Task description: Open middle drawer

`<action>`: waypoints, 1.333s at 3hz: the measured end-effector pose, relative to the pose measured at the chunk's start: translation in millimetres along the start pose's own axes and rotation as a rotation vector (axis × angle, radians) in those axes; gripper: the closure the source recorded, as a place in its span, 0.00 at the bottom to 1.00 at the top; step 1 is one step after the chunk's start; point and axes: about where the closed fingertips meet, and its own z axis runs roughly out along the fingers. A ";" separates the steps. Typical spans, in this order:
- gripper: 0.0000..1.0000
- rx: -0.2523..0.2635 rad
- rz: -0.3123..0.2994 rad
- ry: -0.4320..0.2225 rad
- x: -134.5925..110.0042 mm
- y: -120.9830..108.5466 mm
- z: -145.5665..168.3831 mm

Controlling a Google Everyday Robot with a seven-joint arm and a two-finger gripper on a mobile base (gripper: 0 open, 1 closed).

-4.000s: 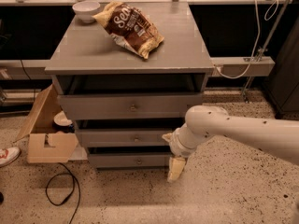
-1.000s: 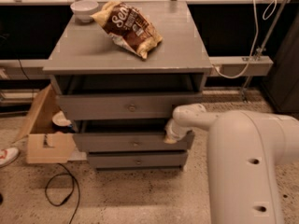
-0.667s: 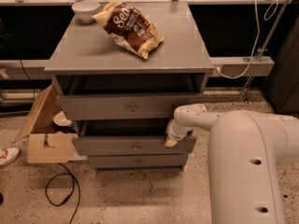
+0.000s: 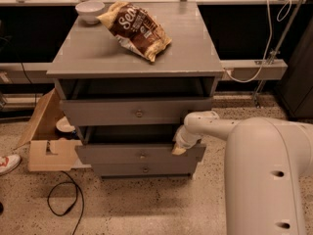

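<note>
The grey cabinet has three drawers. The middle drawer [image 4: 122,154] has a low flat front with a small round knob [image 4: 142,156], and it stands pulled out a little, with a dark gap above it. My gripper [image 4: 178,149] is at the right end of that drawer's top edge, at the end of the white arm [image 4: 254,151] that comes in from the right. The taller top drawer [image 4: 132,112] sits above it and the lowest drawer [image 4: 145,169] sits below.
A chip bag [image 4: 134,29] and a white bowl [image 4: 90,10] lie on the cabinet top [image 4: 186,53]. An open cardboard box [image 4: 46,141] stands on the floor at the left, with a black cable [image 4: 63,199] and a shoe [image 4: 7,163] nearby.
The arm has swung down from in front of the cabinet to the middle drawer's right end. The middle drawer has slid out toward me, further than a second ago.
</note>
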 end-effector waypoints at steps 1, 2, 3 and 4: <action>0.42 0.000 0.000 0.000 0.0 0.0 0.0; 0.19 0.000 0.000 0.000 0.0 0.1 0.0; 0.00 -0.068 -0.006 0.013 -3.9 13.2 5.6; 0.00 -0.172 -0.006 0.084 -6.0 34.4 13.1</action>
